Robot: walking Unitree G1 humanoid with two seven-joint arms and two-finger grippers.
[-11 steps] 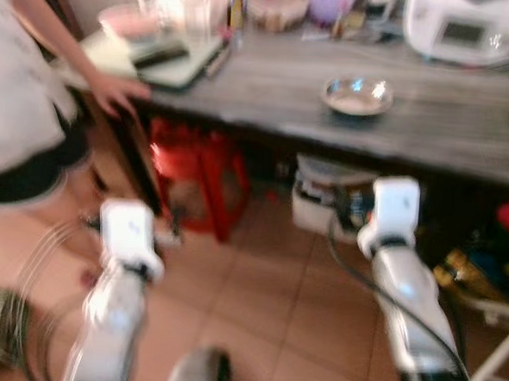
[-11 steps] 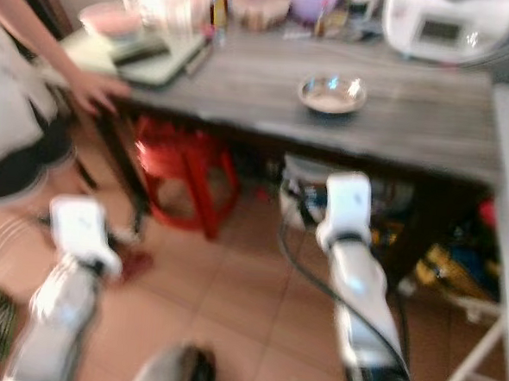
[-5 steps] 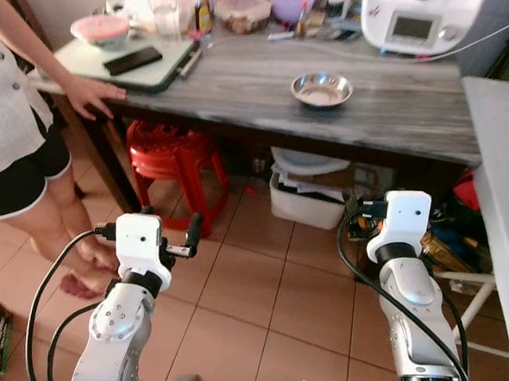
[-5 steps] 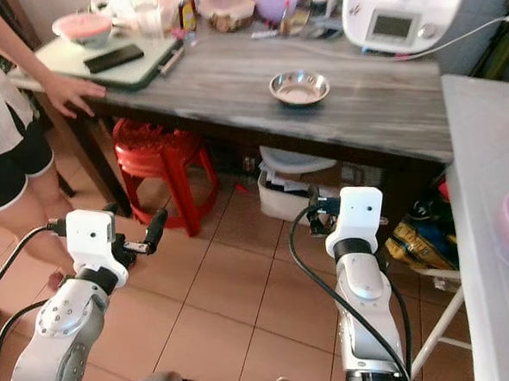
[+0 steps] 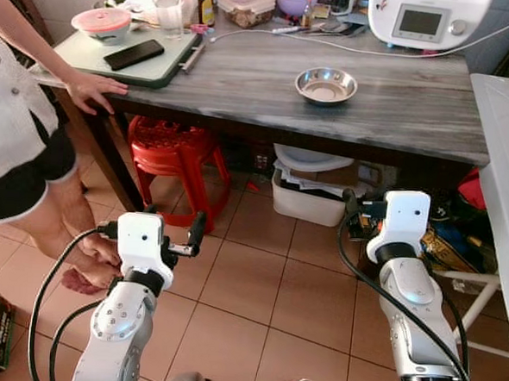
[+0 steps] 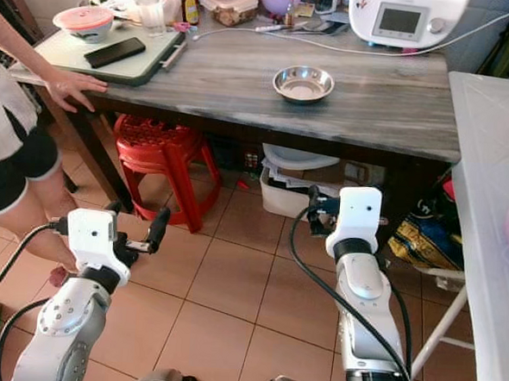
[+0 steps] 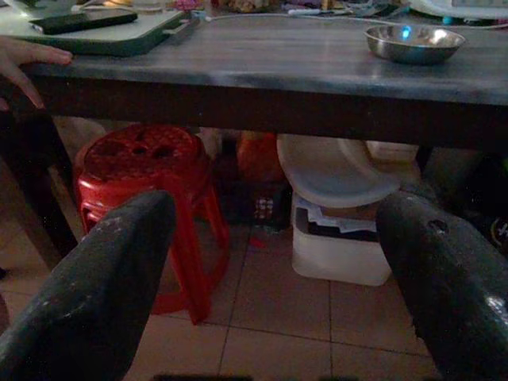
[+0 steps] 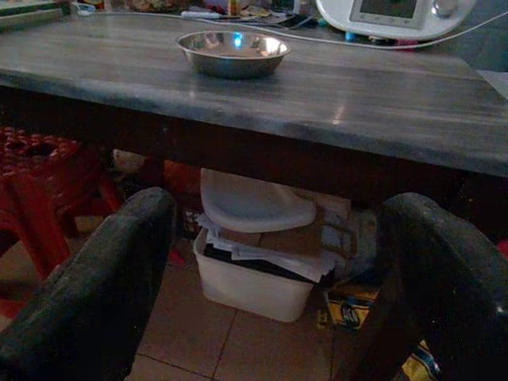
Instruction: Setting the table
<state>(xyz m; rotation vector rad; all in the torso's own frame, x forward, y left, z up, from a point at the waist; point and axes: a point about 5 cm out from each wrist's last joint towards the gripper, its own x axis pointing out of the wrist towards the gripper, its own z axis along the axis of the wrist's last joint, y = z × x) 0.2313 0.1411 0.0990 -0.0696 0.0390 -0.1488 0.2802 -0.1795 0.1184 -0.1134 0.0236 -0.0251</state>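
Two end effectors, both held low over tiled floor short of the grey table (image 5: 398, 104): left end effector (image 7: 274, 270) with fingers spread apart, nothing between; right end effector (image 8: 278, 278) likewise apart and empty. One steel bowl (image 5: 326, 84) upright on table, centre-right, well apart from both. Green tray (image 5: 107, 61) with black phone (image 5: 134, 54) at table's left end. Person's hand (image 5: 95, 89) resting on table edge. Red stool (image 5: 175, 151) and white bin (image 5: 308, 198) beneath

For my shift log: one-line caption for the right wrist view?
Open right gripper held low, facing the steel bowl on the grey table, white bin underneath.
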